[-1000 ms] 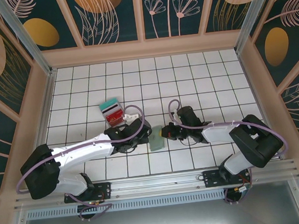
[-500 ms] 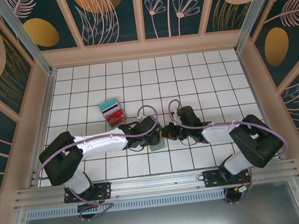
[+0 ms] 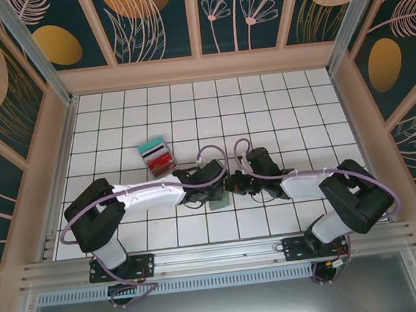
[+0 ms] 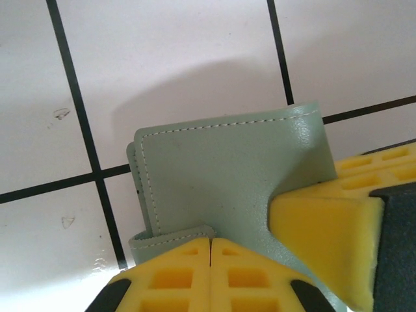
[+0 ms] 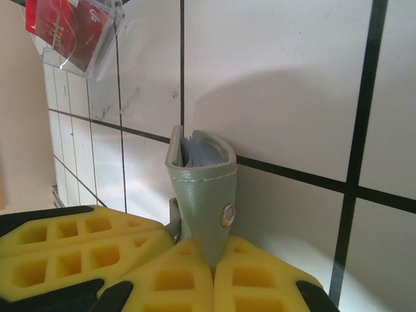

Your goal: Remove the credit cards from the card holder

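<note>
- Step in hand: opening the card holder [image 4: 221, 175] between the two hands, so that whatever is inside can be drawn out. This is a judgement from the layout.
- Position of card holder: on the counter [image 3: 277, 105], near its front middle, between the two arms. It is folded and stands on edge. The outside is grey-green, and a sliver of blue-grey lining shows at the top of the fold in the right wrist view.
- State of right hand [image 5: 209, 260]: closed, gripping the holder by its edge just below the snap stud [image 5: 227, 214]. The holder rises from between the pads.
- State of left hand [image 4: 211, 248]: closed, pads meeting flat. The tips sit right at the rim of the holder's lower flap. Cannot tell whether that rim is nipped or the pads closed on nothing.
- Position of credit cards: not plain. A clear plastic box with teal and red in it stands on the counter, left of and beyond the holder, well apart from it. No card is seen taken out. No pale card is seen; it may be in a pocket, hidden by the closed leaves.
- Next move calls for: a sure hold by the left hand on one leaf only, then a pull away from the right hand's side so the fold opens and the pockets show. The right hand serves as anchor.
- Risk: soft material and a thin rim. The pads may slip off, or catch both leaves and keep the fold closed.
</note>
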You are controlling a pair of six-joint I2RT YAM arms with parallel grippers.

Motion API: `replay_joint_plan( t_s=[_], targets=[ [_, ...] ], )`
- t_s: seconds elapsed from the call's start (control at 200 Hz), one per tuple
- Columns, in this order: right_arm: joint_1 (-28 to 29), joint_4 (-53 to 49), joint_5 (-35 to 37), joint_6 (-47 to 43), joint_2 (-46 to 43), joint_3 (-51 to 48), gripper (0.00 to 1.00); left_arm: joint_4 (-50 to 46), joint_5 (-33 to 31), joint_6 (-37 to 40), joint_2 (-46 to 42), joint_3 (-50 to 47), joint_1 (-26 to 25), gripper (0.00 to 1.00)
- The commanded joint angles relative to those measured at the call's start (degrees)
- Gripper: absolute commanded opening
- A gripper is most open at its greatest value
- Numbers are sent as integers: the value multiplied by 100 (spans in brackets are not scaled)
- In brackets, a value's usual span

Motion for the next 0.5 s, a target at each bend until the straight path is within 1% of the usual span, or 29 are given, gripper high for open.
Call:
replay_joint_plan(
  t_s=[0.0, 0.1, 0.12, 0.175, 0.245, 0.41, 0.43, 0.495],
  targets=[
    [-31, -153, 56, -130, 26, 125, 0, -983, -870, -176, 213, 54, 53, 0],
    [-78, -147, 67, -118, 26, 65, 0, -1343, -1256, -371, 145, -20, 143, 0],
    [-87, -147, 69, -116, 26, 44, 0, -1398, -1307, -404, -28, -68, 176, 0],
    [-115, -126, 61, -102, 21, 12, 0, -1493, -1395, -474, -152, -139, 261, 0],
    [-137, -113, 35, -99, 26, 1, 0, -1519, -1425, -510, -294, -288, 322, 0],
    [-138, -129, 25, -119, 64, 52, 0, -1605, -1393, -512, -347, -210, 326, 0],
    [-134, -129, 25, -117, 74, 54, 0, -1623, -1400, -519, -347, -38, 328, 0],
    [-135, -127, 8, -122, 92, 76, 0, -1633, -1400, -471, -371, 84, 327, 0]
  ],
)
